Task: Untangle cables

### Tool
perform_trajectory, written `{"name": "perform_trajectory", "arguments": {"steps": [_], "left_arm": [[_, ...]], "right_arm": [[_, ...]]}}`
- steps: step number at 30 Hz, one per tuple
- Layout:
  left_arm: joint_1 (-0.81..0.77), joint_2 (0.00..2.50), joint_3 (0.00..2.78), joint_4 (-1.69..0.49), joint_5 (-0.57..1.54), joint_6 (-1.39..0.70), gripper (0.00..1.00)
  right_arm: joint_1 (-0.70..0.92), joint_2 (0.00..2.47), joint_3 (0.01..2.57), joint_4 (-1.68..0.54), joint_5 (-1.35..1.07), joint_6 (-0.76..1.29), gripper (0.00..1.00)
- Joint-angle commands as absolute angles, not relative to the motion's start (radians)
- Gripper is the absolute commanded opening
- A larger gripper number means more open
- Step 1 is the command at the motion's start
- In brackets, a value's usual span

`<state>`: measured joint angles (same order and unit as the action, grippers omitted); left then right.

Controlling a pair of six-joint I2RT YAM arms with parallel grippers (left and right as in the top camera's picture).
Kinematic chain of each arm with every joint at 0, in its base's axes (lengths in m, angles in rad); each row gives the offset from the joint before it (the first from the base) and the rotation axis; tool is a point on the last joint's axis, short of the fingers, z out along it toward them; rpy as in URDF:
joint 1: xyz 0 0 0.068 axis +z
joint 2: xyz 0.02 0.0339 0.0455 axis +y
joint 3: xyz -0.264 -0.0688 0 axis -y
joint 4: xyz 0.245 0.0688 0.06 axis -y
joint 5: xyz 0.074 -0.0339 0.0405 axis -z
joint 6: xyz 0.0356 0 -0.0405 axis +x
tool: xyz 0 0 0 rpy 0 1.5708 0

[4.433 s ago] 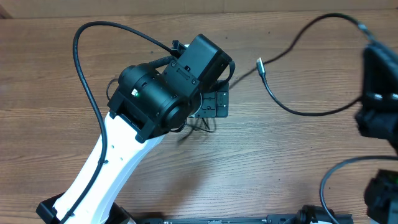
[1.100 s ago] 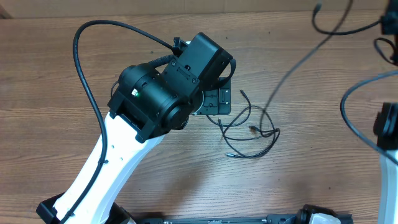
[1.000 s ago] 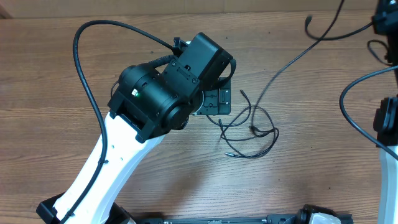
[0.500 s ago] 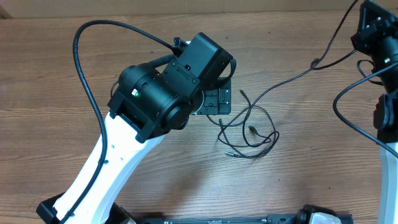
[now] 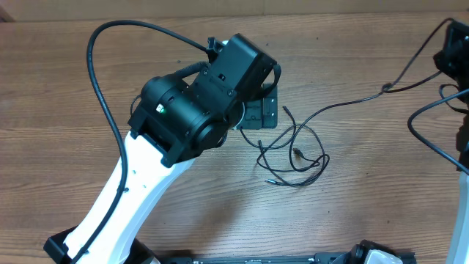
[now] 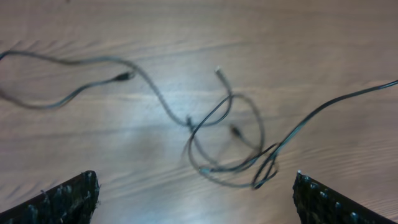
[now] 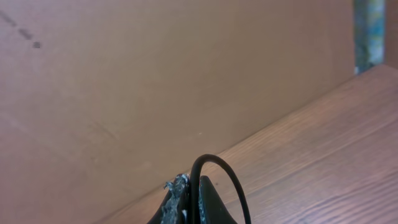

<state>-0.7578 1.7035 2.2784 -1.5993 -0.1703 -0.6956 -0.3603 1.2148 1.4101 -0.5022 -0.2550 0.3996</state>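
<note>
Wood-grain table (image 5: pixel 352 220) fills the overhead view, and in the right wrist view a plain brown board (image 7: pixel 155 81) stands behind its far edge.

Largest on the table is the left arm (image 5: pixel 183 110). Its white link rises from the lower left corner, and its black wrist housing leans over the middle of the table. A thick black wire (image 5: pixel 94 81) loops out from the arm on the left side. The right arm (image 5: pixel 462 220) shows only as a sliver along the right edge.

The left gripper (image 6: pixel 194 180) hangs high above and left of the tangle. Its two finger pads (image 6: pixel 68 199) sit in the bottom corners of its own camera view, spread wide with nothing between them. The right gripper (image 7: pixel 189 196) is up by the far right corner. Its claw is pinched closed on a black cord that arches out of the fingertips in a small loop.

The cables (image 5: pixel 293 154) lie on the table just right of centre. They form a loose knot of thin black loops crossing each other, far below the left gripper's tip and not touching it. One long strand (image 5: pixel 344 103) leaves the knot and runs up and right to the right gripper. Another strand trails away to the left in the left wrist view.

Small plug ends (image 5: pixel 284 110) poke out at the knot's upper edge, in its centre and at its lower left.
</note>
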Motion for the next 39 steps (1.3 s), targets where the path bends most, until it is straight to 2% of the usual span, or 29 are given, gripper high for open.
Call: {"name": "perform_trajectory", "arguments": {"steps": [1, 12, 16, 24, 27, 35, 39], "left_arm": [[-0.753, 1.753, 2.291, -1.65, -0.186, -0.676, 1.0], [-0.753, 1.951, 2.291, -1.689, -0.019, -0.55, 0.99], [-0.753, 2.033, 2.291, -1.689, 0.101, -0.446, 1.0], [-0.753, 2.088, 2.291, -1.686, 0.249, -0.435, 1.0], [-0.753, 2.101, 2.291, -1.682, 0.282, -0.491, 0.99], [-0.759, 2.108, 2.256, -1.649, 0.281, -0.834, 1.0], [-0.775, 2.108, 2.229, -1.618, 0.274, -0.889, 0.98]], "right_arm": [[-0.4, 1.214, 1.439, -0.509, -0.244, 0.388, 0.04], [-0.524, 1.22, 1.439, -0.524, -0.243, 0.388, 0.04], [-0.593, 1.257, 1.439, -0.532, -0.244, 0.389, 0.04], [-0.651, 1.323, 1.439, -0.534, -0.282, 0.392, 0.04], [-0.652, 1.345, 1.439, -0.534, -0.282, 0.392, 0.04], [-0.652, 1.375, 1.439, -0.533, -0.282, 0.392, 0.04], [-0.652, 1.381, 1.439, -0.533, -0.282, 0.392, 0.04]]}}
